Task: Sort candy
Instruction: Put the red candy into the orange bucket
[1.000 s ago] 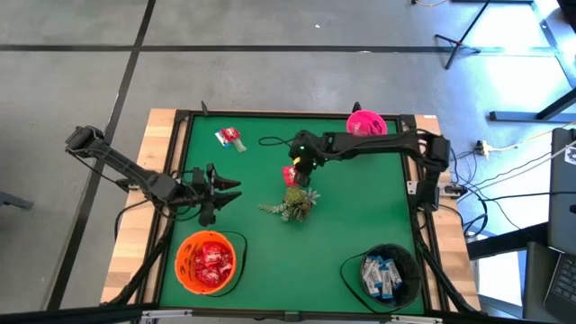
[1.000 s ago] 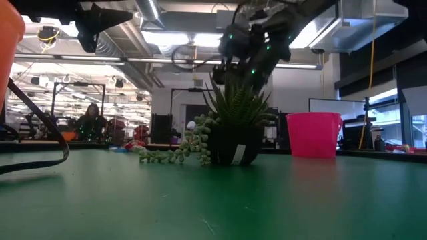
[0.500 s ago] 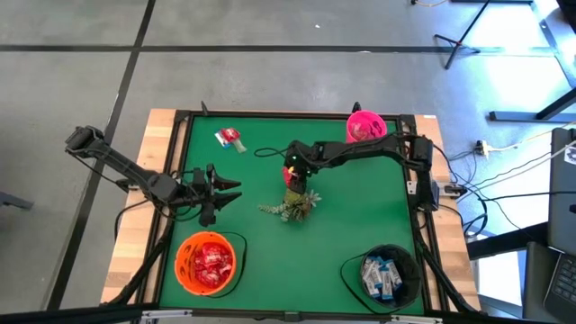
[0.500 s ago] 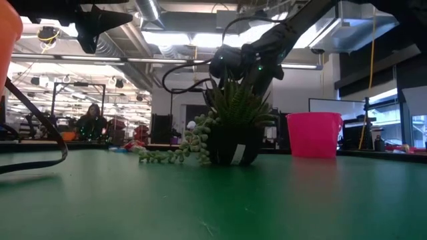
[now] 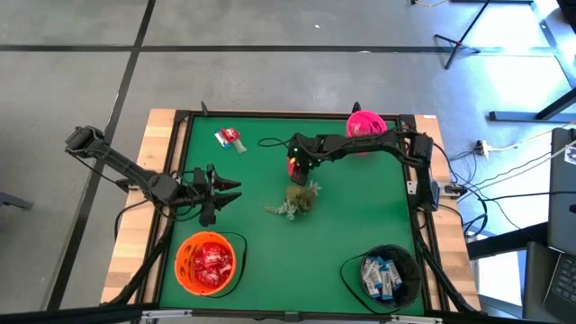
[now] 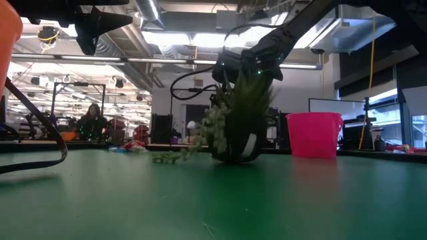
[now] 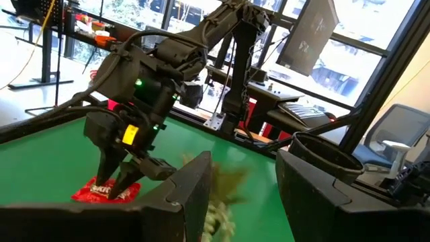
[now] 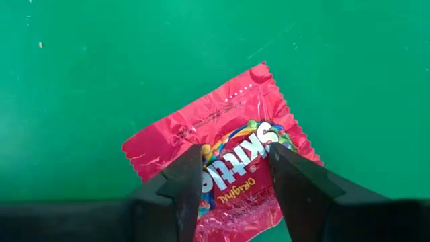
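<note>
Sorting is mostly done: red packets fill the orange bowl (image 5: 208, 263), blue ones the black bowl (image 5: 385, 274). Right gripper (image 8: 234, 176), spread, straddles a red packet (image 8: 222, 158) mid-table; more candy (image 5: 230, 138) waits at the far-left. Left gripper (image 5: 219, 192) idles, spread, holding nothing.

a green table (image 5: 351, 216) with a dark raised rim and pale wooden edges. lying flat on it near the middle is a red candy packet (image 8: 222, 161). just beside that stands a small potted succulent (image 5: 300, 199), tilted to one side, its trailing strand on the mat. toward the far left corner lie a few more candy packets (image 5: 230, 138). a pink cup (image 5: 365, 124) stands at the far edge, an orange bowl (image 5: 208, 262) of red packets at the near left, a black bowl (image 5: 387, 274) of white-and-blue packets at the near right.
</note>
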You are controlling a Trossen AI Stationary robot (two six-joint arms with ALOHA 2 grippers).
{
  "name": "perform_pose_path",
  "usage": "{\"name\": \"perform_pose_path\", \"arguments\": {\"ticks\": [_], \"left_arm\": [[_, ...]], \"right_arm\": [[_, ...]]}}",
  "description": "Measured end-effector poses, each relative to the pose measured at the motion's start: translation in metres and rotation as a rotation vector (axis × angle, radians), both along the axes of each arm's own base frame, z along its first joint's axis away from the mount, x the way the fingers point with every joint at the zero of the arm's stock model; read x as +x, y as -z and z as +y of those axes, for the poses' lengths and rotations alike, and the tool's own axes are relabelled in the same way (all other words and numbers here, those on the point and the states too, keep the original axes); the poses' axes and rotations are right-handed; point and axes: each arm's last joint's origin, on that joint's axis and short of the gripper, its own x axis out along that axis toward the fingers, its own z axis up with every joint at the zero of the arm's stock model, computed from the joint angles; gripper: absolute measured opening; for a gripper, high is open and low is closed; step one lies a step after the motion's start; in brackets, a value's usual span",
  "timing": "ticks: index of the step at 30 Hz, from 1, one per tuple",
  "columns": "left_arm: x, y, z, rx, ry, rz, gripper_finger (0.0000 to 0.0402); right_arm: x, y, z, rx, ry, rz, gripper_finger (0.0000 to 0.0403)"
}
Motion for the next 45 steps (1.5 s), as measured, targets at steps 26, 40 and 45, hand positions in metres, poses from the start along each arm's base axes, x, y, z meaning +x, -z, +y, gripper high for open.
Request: {"name": "perform_pose_path", "arguments": {"ticks": [26,40,45], "left_arm": [[0.000,0.000,0.000,0.000,0.001,0.000,0.0156],[0.000,0.000,0.000,-0.001,0.001,0.000,0.0156],[0.000,0.000,0.000,-0.001,0.001,0.000,0.0156]], "right_arm": [[-0.008,-0.003,-0.011,-0.033,0.057,0.042,0.0155],[-0.009,-0.005,-0.009,-0.032,0.034,0.046,0.0010],[-0.014,-0.018,-0.008,-0.073,0.041,0.048,0.0003]]}}
